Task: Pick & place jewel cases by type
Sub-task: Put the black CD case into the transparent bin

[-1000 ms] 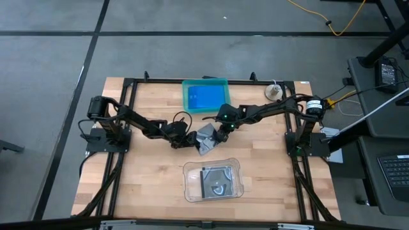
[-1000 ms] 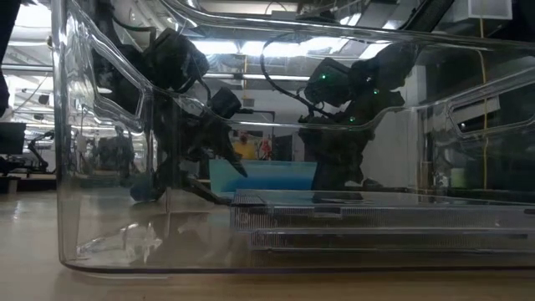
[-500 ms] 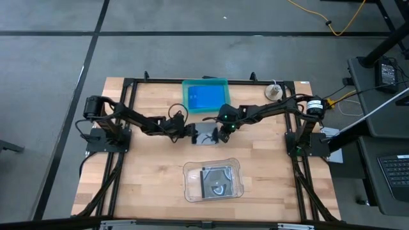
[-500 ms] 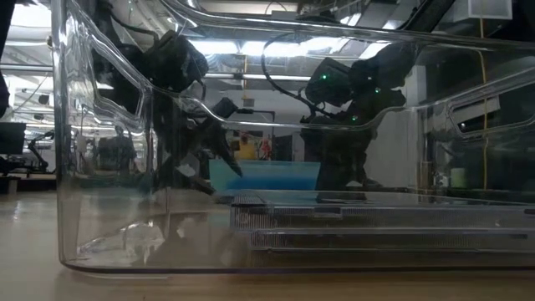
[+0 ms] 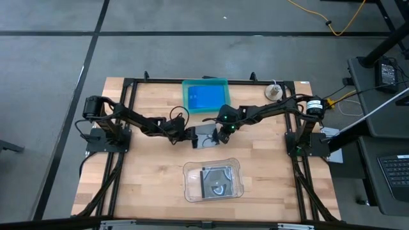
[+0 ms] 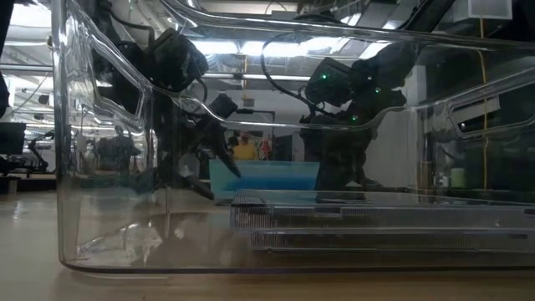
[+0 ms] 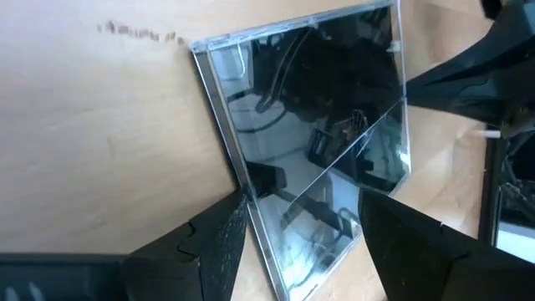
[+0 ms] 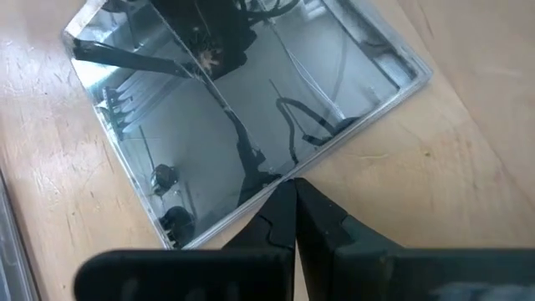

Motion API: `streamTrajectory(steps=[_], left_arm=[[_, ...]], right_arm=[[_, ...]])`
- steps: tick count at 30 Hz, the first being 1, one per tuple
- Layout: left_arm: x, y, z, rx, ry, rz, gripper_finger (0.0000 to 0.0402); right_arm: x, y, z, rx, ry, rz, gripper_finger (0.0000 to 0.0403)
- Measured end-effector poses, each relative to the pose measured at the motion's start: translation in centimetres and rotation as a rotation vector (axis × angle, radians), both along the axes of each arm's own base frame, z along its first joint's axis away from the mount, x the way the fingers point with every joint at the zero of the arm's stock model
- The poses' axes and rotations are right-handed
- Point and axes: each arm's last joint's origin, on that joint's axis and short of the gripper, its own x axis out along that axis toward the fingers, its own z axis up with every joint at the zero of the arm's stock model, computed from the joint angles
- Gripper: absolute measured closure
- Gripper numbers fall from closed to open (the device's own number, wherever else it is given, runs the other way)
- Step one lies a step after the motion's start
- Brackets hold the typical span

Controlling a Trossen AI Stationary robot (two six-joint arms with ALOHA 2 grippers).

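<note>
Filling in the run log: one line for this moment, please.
left gripper: open, fingers astride clear jewel case | right gripper: shut at its edge | case flat on table

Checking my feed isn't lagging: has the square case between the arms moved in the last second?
Yes. The square jewel case was tipped up and nearer the clear tray; now it lies flat, closer to the teal tray, between the open left end effector and shut right end effector.

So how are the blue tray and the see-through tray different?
The teal tray is square-cornered and coloured; the clear tray is rounded and colourless. The teal tray holds blue cases at the table's far edge; the clear tray holds dark square cases nearer the front. Both hold jewel cases.
</note>
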Motion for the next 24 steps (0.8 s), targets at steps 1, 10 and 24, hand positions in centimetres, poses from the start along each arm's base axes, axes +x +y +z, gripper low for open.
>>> streamTrajectory(steps=[1,10,24], left_arm=[[0.0,0.0,0.0,0.011,-0.006,0.003,0.0183],[0.0,0.1,0.6,0.016,-0.037,0.018,0.0185],[-1.1,0.3,6.5,0.164,-0.219,0.034,0.0186]], right_arm=[[0.0,0.0,0.0,0.0,-0.001,0.0,0.0396],[0.0,0.0,0.0,-0.002,-0.001,0.001,0.0396],[0.1,-0.3,0.0,-0.033,-0.021,0.028,0.0396]])
